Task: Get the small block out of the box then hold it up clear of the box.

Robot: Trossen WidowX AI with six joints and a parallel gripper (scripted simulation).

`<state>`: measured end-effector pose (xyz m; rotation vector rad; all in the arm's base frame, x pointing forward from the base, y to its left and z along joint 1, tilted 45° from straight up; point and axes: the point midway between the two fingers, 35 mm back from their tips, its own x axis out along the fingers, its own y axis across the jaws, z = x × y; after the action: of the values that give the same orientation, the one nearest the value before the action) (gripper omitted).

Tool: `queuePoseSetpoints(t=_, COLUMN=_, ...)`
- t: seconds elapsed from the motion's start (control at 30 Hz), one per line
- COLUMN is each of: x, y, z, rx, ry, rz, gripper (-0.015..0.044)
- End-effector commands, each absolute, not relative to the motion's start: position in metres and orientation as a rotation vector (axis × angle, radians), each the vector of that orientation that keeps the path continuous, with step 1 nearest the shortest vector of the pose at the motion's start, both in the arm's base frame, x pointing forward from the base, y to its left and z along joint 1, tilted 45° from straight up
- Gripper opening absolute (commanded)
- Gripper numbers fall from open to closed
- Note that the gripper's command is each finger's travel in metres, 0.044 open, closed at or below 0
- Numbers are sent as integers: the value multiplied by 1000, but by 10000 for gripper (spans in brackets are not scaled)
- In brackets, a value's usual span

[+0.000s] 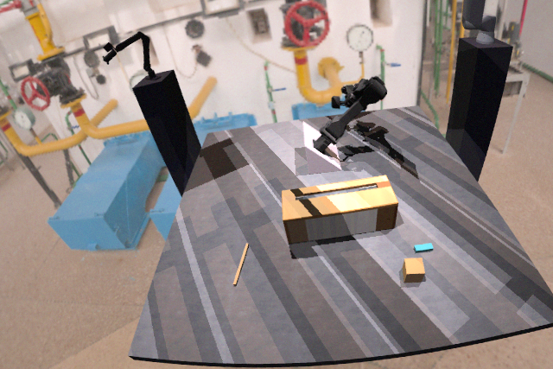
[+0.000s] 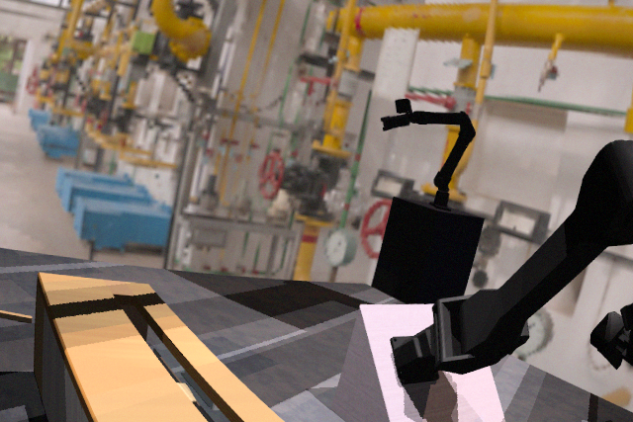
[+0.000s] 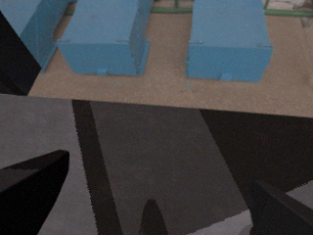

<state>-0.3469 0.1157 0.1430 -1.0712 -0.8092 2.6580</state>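
The wooden box stands on the table with a long slot in its top; its front panel looks grey in the top view. I cannot make out a block or the shelf inside. My gripper is raised above the table, behind the box as the top camera sees it and well clear of it. Its two fingers stand wide apart in the wrist view, with nothing between them.
A small cyan block and a tan cube lie right of the box's front. A thin tan stick lies to its left. A pale slanted panel stands behind the box, by my arm's base.
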Motion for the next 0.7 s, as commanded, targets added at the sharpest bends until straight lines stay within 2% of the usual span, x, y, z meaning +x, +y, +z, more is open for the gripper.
queuePoseSetpoints(t=0.0, x=-347, y=117, z=143, rx=-1070, ry=-807, rz=2656, gripper=400)
queuePoseSetpoints(t=0.3, x=-321, y=186, z=174, rx=-993, ry=-674, rz=2509, gripper=400)
queuePoseSetpoints(t=0.67, x=-249, y=280, z=224, rx=-875, ry=-518, rz=2248, gripper=400)
